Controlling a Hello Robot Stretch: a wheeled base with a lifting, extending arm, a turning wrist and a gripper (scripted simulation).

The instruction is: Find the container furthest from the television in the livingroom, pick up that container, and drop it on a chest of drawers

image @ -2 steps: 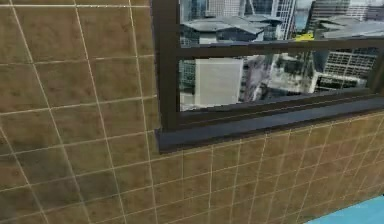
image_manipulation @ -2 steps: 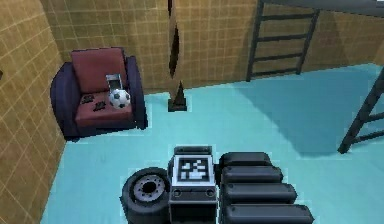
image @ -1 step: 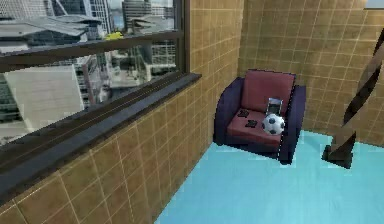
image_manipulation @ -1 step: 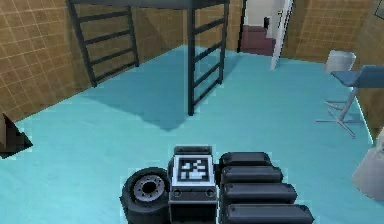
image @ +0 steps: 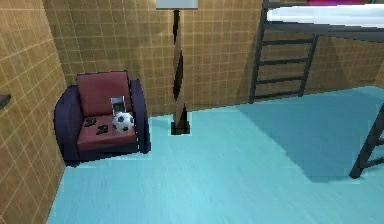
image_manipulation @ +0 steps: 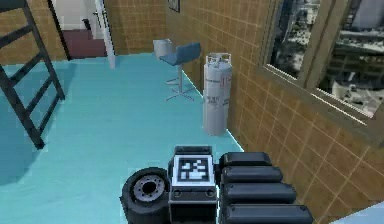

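Couldn't tell where the container actually was. Closest candidate was a tall white cylinder standing at the edge of the floor, right against the tiled wall, near a blue stool. If that's it, I'd guess stiff, smooth and heavy-ish, so grab the narrow neck. The gripper sat low; jaws and any load, couldn't tell.
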